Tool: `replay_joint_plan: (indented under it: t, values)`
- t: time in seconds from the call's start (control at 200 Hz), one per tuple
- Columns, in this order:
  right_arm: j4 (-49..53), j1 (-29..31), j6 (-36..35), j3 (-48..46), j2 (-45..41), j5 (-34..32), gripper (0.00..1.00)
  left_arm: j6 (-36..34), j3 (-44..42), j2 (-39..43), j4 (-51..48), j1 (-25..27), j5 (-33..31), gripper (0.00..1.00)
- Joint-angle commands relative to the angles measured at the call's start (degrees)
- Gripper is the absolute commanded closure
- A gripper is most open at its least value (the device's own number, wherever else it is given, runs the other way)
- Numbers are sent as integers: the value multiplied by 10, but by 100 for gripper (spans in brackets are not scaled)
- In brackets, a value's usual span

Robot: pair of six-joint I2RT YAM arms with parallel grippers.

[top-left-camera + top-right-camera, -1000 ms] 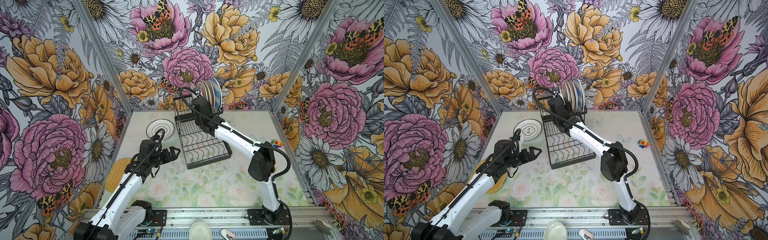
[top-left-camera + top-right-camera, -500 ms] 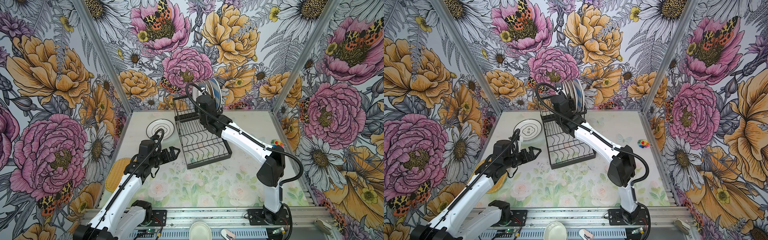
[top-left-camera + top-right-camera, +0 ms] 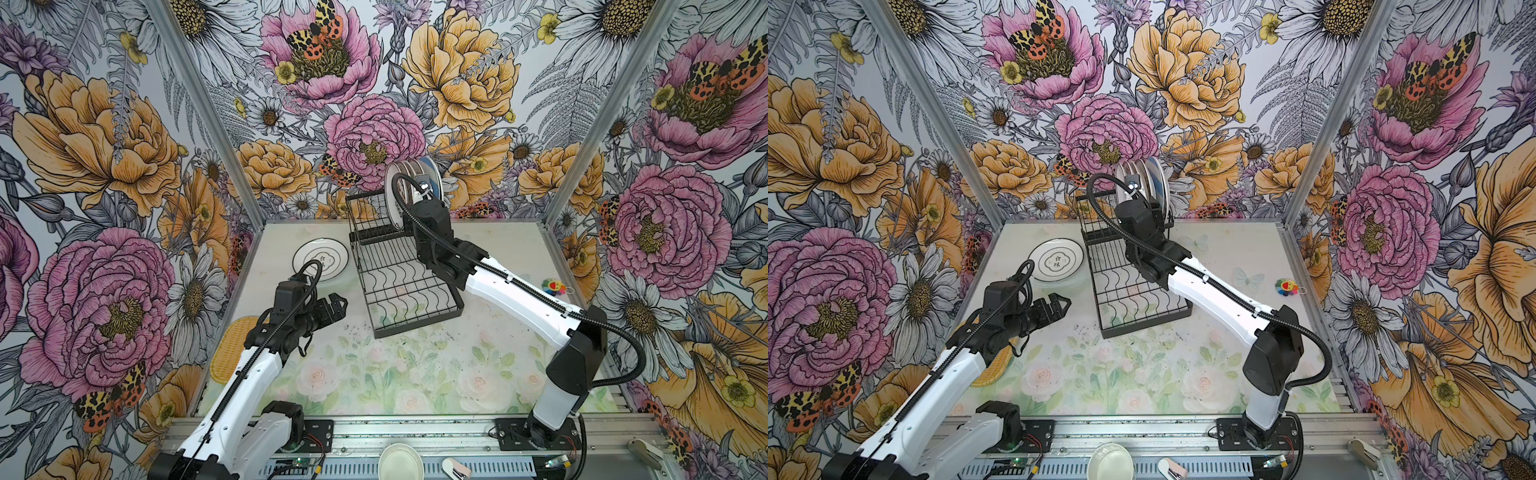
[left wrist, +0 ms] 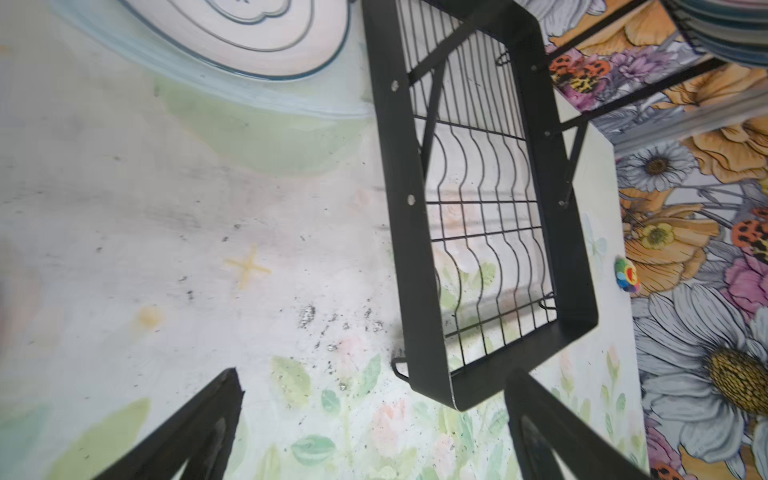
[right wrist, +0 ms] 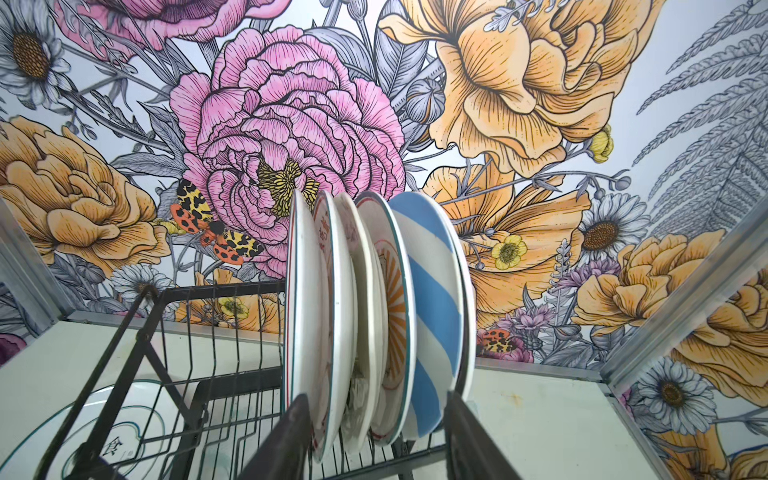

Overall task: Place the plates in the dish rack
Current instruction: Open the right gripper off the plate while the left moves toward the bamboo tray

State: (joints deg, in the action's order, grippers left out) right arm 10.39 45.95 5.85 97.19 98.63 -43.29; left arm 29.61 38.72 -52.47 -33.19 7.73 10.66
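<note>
Since a second ago the right arm (image 3: 519, 299) has swung its elbow outward and the right pincer (image 5: 376, 397) has widened, its jaws apart before the plates (image 5: 374, 311) standing on edge in the raised tier of the dish rack (image 3: 399, 282). One white plate (image 3: 328, 253) lies flat on the desk (image 3: 415, 374) beside the rack, the yellow woven tray (image 3: 232, 353) further left. The left pincer (image 4: 374, 372) hovers wide apart, empty.
</note>
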Motion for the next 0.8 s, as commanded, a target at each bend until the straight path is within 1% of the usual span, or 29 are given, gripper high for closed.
replay_joint_plan:
  t: [0.0,0.14,0.305,0.4,0.475,0.495,0.53,0.585,0.721,0.796]
  values:
    - [22,8,53,-45,-55,16,45,6,31,2,-59,-38,-84,1]
    - [60,9,105,-110,-108,42,44,8,58,-28,-109,-85,-153,2]
    - [84,9,146,-183,-162,72,39,-9,80,-84,-116,-170,-165,5]
    - [92,8,160,-212,-183,83,39,-17,101,-129,-117,-207,-197,7]
    - [98,6,168,-226,-193,95,38,-28,123,-167,-117,-225,-222,9]
    - [99,5,170,-228,-195,97,38,-31,130,-177,-117,-229,-243,10]
    - [100,4,172,-230,-198,102,38,-34,139,-194,-115,-241,-252,10]
    - [102,4,174,-233,-199,107,38,-37,149,-215,-105,-263,-250,12]
    - [102,-2,175,-231,-200,118,38,-37,160,-253,-73,-320,-230,21]
    - [102,-2,177,-229,-198,123,37,-39,165,-269,-59,-339,-230,22]
